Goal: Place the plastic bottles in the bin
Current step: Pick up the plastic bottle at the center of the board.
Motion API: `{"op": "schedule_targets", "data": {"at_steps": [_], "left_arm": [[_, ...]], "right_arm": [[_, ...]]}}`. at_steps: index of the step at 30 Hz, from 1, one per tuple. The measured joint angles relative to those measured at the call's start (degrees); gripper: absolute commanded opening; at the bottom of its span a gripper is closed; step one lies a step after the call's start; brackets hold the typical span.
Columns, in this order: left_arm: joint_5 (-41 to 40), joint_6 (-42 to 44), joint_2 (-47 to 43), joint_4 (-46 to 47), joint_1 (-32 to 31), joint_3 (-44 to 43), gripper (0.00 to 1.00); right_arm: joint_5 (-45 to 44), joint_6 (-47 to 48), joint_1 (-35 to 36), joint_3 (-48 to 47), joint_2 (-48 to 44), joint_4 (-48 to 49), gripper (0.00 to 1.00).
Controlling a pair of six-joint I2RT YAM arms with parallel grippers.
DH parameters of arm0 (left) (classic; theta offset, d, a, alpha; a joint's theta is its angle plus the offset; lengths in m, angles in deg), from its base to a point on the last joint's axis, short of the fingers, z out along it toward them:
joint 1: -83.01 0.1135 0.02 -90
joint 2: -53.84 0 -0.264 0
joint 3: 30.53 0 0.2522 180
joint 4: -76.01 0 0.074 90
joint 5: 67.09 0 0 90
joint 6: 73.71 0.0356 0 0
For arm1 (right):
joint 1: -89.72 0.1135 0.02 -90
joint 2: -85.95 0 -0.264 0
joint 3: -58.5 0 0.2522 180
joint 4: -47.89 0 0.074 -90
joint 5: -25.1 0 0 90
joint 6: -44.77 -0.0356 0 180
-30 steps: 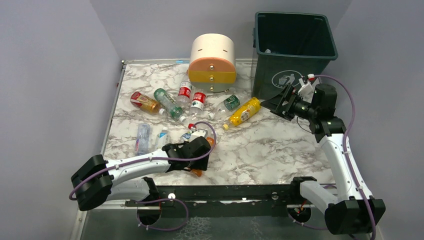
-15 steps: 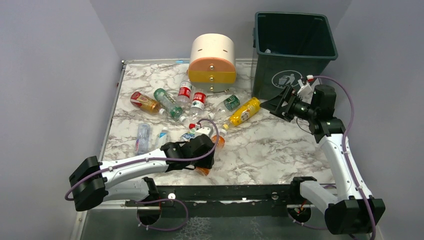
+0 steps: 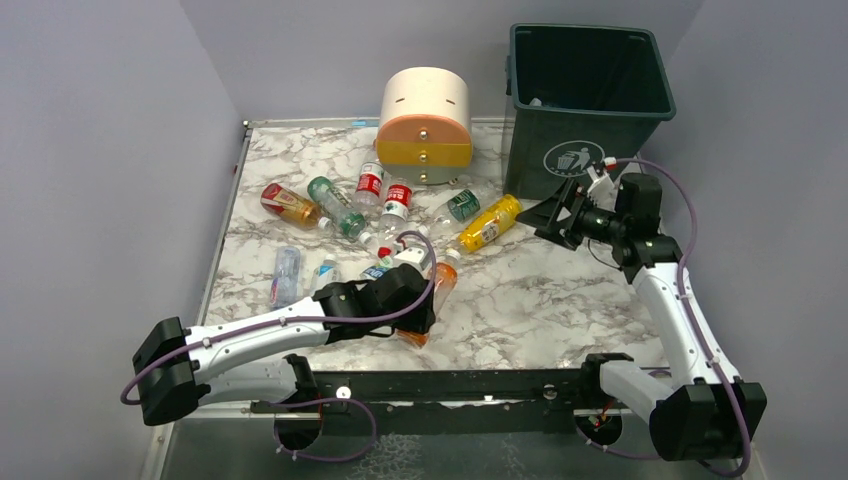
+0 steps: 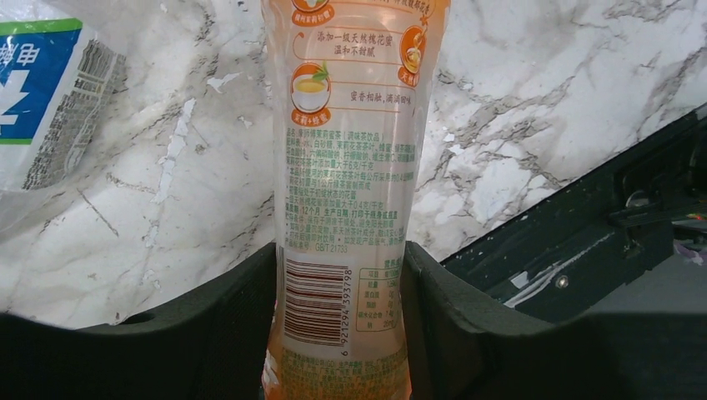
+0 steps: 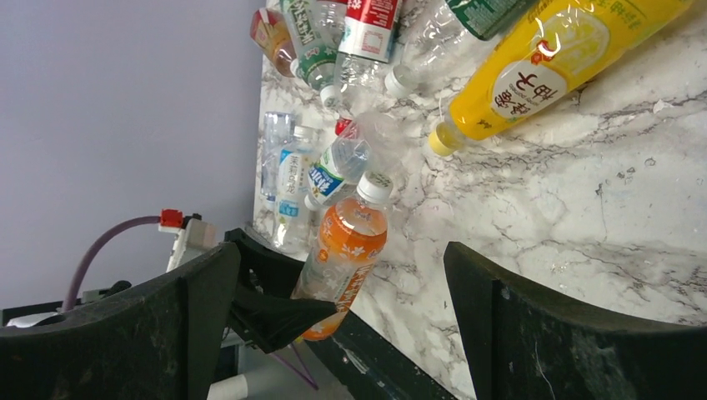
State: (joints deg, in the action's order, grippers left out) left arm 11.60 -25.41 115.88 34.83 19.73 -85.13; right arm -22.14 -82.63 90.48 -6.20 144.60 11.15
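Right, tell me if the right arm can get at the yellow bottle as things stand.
Probably yes. The right hand is open, the yellow bottle lies close ahead of it on the table, and nothing stands between them.

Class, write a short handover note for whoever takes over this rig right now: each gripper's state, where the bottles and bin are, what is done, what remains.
Left gripper: shut on the orange bottle, gripped near its base.
Right gripper: open, empty, in front of the bin.
Yellow bottle and the other bottles lie on the table, in front of the drawer unit.
Done: one bottle grasped; the bin's contents are unclear.
Left: carry the orange bottle to the bin, then the rest.
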Motion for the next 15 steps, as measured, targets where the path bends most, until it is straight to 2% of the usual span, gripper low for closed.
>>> {"op": "schedule_targets", "data": {"at_steps": [6,15], "left_arm": [[0.39,0.57,-0.35,0.35,-0.94,-1.88,0.53],[0.55,1.27,-0.70,1.77,-1.81,-3.85,0.53]], "right_arm": [[1.25,-0.02,1.07,1.16,2.43,0.59,0.96],[1.66,-1.36,7.50,3.69,5.35,3.04,0.96]]}}
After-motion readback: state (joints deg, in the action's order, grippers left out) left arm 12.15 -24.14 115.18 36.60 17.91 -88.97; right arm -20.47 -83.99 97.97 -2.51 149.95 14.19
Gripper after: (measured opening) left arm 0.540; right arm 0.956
